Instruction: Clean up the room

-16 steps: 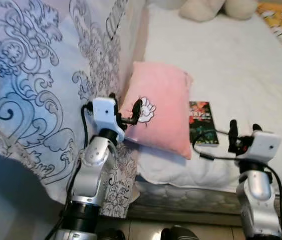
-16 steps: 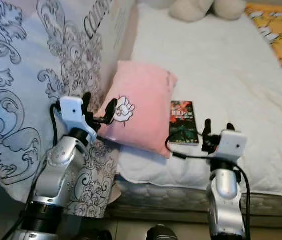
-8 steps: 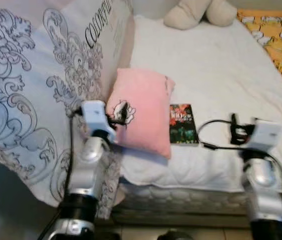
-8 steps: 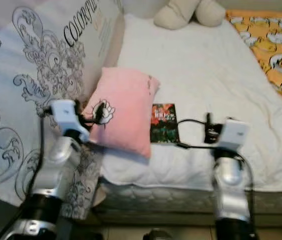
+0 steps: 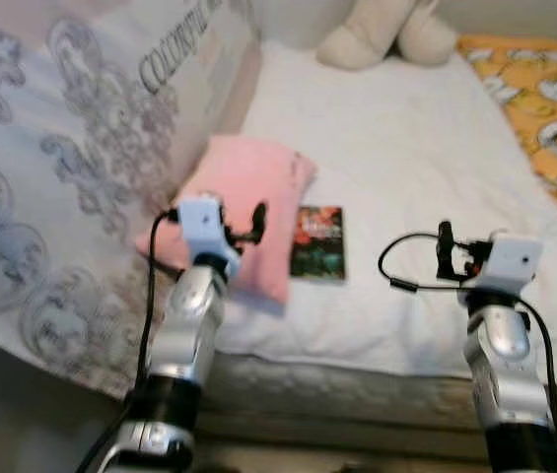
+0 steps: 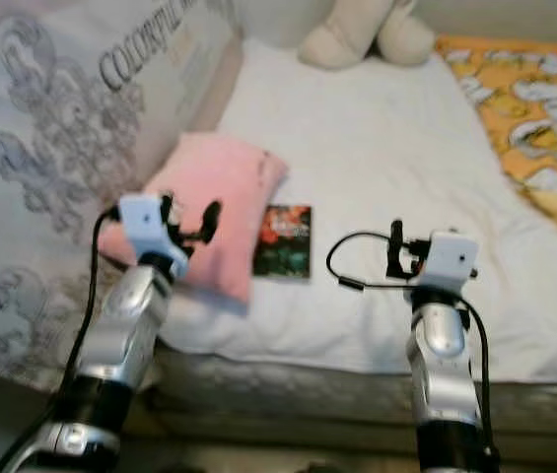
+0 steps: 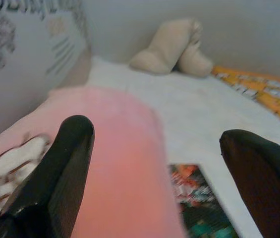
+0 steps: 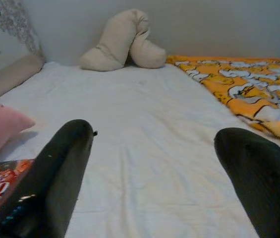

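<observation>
A pink pillow (image 5: 243,182) with a white rabbit print lies on the white bed (image 5: 406,148), leaning against a large patterned duvet (image 5: 61,148). A dark book (image 5: 318,241) lies flat just right of the pillow. My left gripper (image 5: 243,222) is open, hovering over the pillow's near end; the pillow (image 7: 110,148) and book (image 7: 199,208) show beyond the fingers. My right gripper (image 5: 455,251) is open above the bare sheet, right of the book (image 8: 1,181), with nothing between its fingers.
A beige plush toy (image 5: 386,34) sits at the far end of the bed. An orange patterned blanket (image 5: 544,108) covers the bed's right side. The mattress's front edge (image 5: 357,379) runs just below both arms.
The whole picture has shifted, so the camera moved; more of the bed and the orange blanket shows. Both grippers stay open, the left by the pillow, the right over the sheet.
</observation>
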{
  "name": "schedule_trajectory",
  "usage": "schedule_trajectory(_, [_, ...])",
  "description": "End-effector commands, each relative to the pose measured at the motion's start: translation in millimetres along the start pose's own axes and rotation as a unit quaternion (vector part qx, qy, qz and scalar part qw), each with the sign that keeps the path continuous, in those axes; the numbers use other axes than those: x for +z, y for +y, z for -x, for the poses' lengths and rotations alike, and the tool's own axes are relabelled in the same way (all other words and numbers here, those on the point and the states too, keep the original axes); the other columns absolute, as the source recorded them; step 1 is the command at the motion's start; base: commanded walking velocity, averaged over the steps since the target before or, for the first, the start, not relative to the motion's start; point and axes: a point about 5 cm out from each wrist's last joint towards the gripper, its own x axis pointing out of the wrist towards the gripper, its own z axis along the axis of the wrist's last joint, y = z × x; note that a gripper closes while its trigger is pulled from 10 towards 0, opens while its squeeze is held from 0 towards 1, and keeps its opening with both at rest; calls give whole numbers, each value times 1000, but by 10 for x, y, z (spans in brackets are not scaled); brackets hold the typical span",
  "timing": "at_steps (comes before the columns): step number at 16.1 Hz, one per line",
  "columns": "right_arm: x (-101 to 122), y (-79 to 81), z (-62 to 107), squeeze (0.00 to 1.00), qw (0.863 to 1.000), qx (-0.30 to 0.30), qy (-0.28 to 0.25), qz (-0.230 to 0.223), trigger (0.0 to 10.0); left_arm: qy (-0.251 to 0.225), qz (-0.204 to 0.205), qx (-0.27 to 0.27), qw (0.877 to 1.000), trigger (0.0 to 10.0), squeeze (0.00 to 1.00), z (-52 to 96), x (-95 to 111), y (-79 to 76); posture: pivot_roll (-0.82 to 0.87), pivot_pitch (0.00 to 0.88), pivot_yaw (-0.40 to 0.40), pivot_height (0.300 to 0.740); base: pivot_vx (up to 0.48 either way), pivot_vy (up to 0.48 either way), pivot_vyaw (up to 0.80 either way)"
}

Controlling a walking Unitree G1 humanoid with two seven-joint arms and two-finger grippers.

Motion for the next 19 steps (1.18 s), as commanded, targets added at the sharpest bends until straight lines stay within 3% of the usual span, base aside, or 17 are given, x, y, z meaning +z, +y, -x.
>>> schedule_trajectory(1, [47, 102, -31, 1000, 1000, 15, -11, -10, 10000, 1, -8, 7, 1000, 10000, 0, 40, -6, 88, -84, 13, 46, 740, 0, -439, 0])
schedule_trajectory(6, [47, 135, -21, 1000, 1000, 23, -13, -5, 10000, -1, 4, 18, 1000, 10000, 0, 103, -23, 113, -72, 43, 37, 740, 0, -429, 0])
schedule_trajectory(8, [49, 136, -31, 1000, 1000, 23, -13, -3, 10000, -1, 17, 62, 998, 10000, 0, 159, -33, 246, -61, 51, 25, 740, 255, -403, 0])
schedule_trajectory(12, [-5, 195, -68, 1000, 1000, 25, -3, -17, 10000, 0, 2, 69, 998, 10000, 0, 167, -16, 321, -32, 22, 17, 740, 265, -396, 0])
schedule_trajectory(15, [-1, 222, -83, 1000, 999, 28, -5, -17, 10000, -6, -14, 46, 999, 10000, 0, 138, 20, 254, -34, 10, 24, 740, 266, -398, 0])
schedule_trajectory(19, [-10, 192, -77, 1000, 1000, 27, -6, -14, 10000, 2, -1, 48, 999, 10000, 0, 160, -41, 235, -47, 4, 20, 740, 270, -394, 0])
